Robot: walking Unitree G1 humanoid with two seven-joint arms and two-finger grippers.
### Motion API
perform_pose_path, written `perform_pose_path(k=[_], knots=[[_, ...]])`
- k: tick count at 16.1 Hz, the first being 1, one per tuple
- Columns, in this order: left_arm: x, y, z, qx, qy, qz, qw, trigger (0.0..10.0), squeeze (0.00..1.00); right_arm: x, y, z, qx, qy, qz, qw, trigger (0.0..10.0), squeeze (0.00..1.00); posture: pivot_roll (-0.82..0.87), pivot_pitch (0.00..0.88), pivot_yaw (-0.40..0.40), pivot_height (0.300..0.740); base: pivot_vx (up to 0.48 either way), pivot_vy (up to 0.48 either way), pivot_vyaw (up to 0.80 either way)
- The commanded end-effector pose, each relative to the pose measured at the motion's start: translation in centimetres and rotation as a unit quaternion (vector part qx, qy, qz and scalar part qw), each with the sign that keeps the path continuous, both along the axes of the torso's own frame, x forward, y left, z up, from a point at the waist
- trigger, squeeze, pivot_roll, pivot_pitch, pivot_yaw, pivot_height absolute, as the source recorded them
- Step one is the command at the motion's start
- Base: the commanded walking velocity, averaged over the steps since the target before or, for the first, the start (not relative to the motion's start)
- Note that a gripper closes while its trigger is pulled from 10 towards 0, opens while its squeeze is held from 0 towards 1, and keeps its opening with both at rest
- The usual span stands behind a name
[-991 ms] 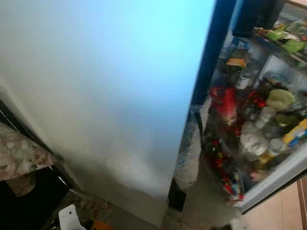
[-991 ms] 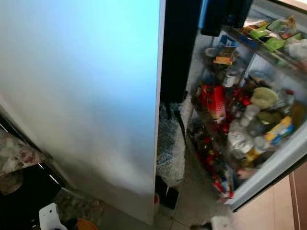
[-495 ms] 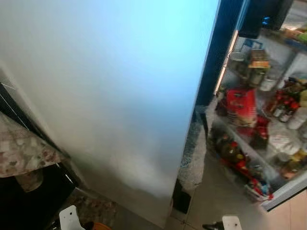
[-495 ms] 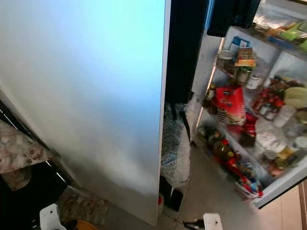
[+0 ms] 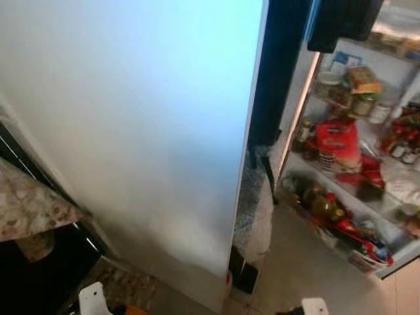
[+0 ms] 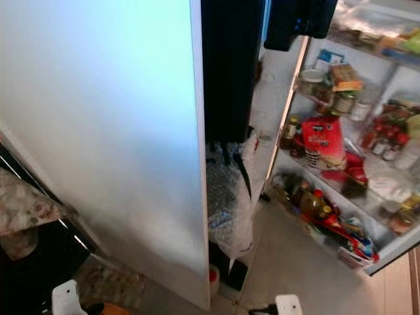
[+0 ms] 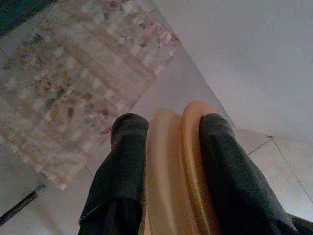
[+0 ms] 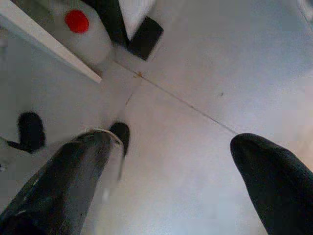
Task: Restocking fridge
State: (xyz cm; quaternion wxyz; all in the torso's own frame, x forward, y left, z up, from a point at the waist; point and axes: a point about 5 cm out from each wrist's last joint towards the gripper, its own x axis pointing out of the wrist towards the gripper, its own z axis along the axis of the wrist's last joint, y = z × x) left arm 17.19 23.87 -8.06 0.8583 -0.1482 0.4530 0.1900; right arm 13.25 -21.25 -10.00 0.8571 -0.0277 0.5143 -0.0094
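Orange and rounded, a plastic item (image 7: 178,171) sits clamped between the left gripper's (image 7: 171,161) black fingers above the tiled floor (image 7: 274,161). The right gripper (image 8: 171,166) hangs with its fingers spread apart and empty, near the fridge door's (image 6: 98,131) lower corner. The fridge (image 6: 341,151) stands open, its shelves crowded with jars and bottles.

- Fridge door (image 5: 131,118): smooth, pale, soft satin sheen, no texture.
- Floor (image 8: 195,73): smooth light tiles with thin grout lines, slightly glossy.
- Rug (image 7: 68,73): woven cloth, patterned, matt and rough-looking.
- Left gripper (image 7: 173,169): matt black fingers (image 7: 122,161), rubbery look, clamped on a smooth orange plastic-looking disc (image 7: 168,171).
- Bag (image 6: 226,197) beside the fridge: clear crinkled plastic wrap.
- Red packet (image 6: 323,139) on door shelf: glossy.
- Jug (image 8: 80,29): translucent plastic, red cap.
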Motion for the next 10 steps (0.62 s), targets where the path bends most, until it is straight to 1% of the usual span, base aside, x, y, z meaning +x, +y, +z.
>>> perform_pose_path(k=[1,2,4,6,7,9,10], knots=[[-1.3,-0.89,-0.83,-0.009,0.037,-0.017,0.999,10.0,0.0,-0.26,0.39,-0.15,0.006,0.002,-0.001,1.0,10.0,0.0,-0.09,0.0,0.03,0.74,0.0,-0.289,0.0],[-1.32,-0.9,-0.84,-0.009,0.038,-0.018,0.999,10.0,0.0,-0.27,0.65,-0.2,0.001,0.004,0.014,1.0,10.0,0.0,-0.09,0.0,0.031,0.74,0.0,-0.292,0.0],[-1.32,-0.89,-0.84,-0.009,0.038,-0.019,0.999,10.0,0.0,-0.29,0.5,-0.18,-0.01,0.003,0.022,1.0,10.0,0.0,-0.09,0.0,0.033,0.74,0.0,-0.3,0.78],[-1.3,-0.88,-0.83,-0.009,0.038,-0.02,0.999,10.0,0.0,-0.37,0.38,-0.18,-0.006,0.003,0.013,1.0,10.0,0.0,-0.09,0.0,0.033,0.74,0.0,-0.3,0.79],[-1.28,-0.88,-0.82,-0.009,0.038,-0.021,0.999,10.0,0.0,-0.37,0.16,-0.15,0.001,0.001,-0.006,1.0,10.0,0.0,-0.1,0.0,0.038,0.74,0.0,-0.3,0.0],[-1.27,-0.89,-0.82,-0.009,0.038,-0.022,0.999,10.0,0.0,-0.46,0.05,-0.15,-0.003,0.002,-0.003,1.0,10.0,0.0,-0.1,0.0,0.038,0.74,0.0,-0.298,0.0],[-1.27,-0.9,-0.82,-0.009,0.038,-0.022,0.999,10.0,0.0,-0.55,-0.12,-0.13,-0.01,0.0,0.001,1.0,10.0,0.0,-0.1,0.0,0.038,0.74,0.0,-0.3,0.54]])
